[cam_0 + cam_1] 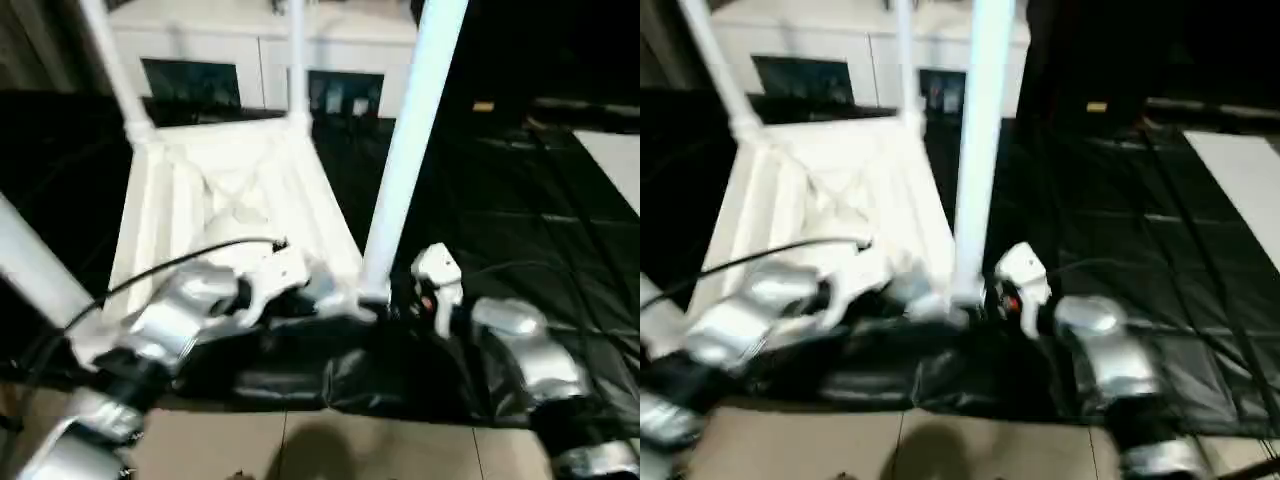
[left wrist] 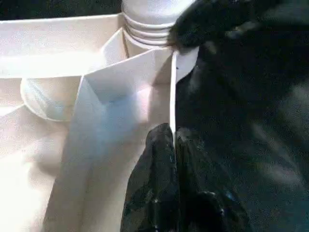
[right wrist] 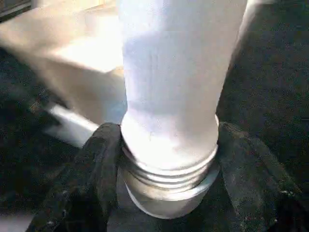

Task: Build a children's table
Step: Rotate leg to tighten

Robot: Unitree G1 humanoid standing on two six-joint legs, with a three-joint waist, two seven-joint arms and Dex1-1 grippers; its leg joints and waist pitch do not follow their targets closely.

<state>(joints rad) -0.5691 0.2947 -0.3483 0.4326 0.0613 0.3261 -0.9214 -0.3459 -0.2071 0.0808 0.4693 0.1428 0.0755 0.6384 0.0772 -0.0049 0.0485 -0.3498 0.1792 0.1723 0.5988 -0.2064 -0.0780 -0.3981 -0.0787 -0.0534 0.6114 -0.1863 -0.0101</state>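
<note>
The children's table top (image 1: 230, 190) lies upside down on the black cover, ribbed underside up. Three white legs stand in its far left (image 1: 110, 60), far right (image 1: 297, 55) and near left (image 1: 30, 260) corners. A fourth leg (image 1: 410, 140) stands upright at the near right corner. My right gripper (image 3: 169, 140) is closed around that leg's threaded base (image 3: 166, 174), one black finger (image 3: 96, 169) on each side. My left gripper (image 2: 173, 140) is shut on the thin rim wall (image 2: 173, 87) of the top, close beside that corner socket.
A white cabinet (image 1: 260, 60) with glass doors stands behind the black-covered work table (image 1: 500, 200). A white sheet (image 1: 615, 160) lies at the far right. Tan floor (image 1: 300, 445) shows below the table's front edge. A black cable (image 1: 190, 255) arcs over my left forearm.
</note>
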